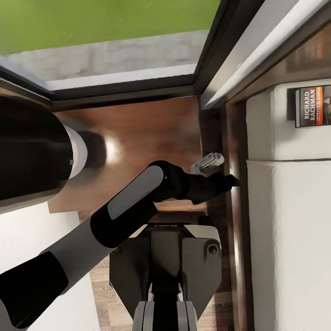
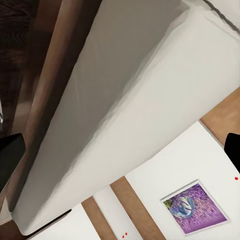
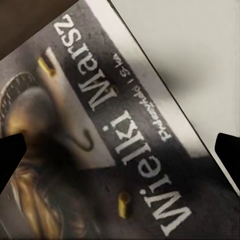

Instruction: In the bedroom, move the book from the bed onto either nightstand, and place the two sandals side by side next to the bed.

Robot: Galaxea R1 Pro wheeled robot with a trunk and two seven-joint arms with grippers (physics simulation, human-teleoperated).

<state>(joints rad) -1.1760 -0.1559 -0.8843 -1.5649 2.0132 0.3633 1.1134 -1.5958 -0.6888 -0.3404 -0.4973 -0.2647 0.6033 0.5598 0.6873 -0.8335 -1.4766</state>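
one book [image 3: 100, 145] on the bed [image 1: 289, 220], right claw [image 3: 120, 150] poised over its cover, fingers apart

Wood-plank floor [image 1: 99, 294], dark-framed window [image 1: 128, 89]

One book [image 1: 313, 106] at right edge of head view, one bed [image 1: 294, 220] at right, one nightstand [image 1: 133, 147] at centre, one framed picture [image 2: 195, 208] in left wrist view.

At the upper right of the head view, the book [image 1: 313, 106] on the bed [image 1: 289, 193] reads "RICHARD BACHMAN" in white and "STEPHEN KING" in orange. The right wrist view shows its cover [image 3: 100, 145] lettered "Wielki Marsz"; the smaller line beside it is too blurred to read.
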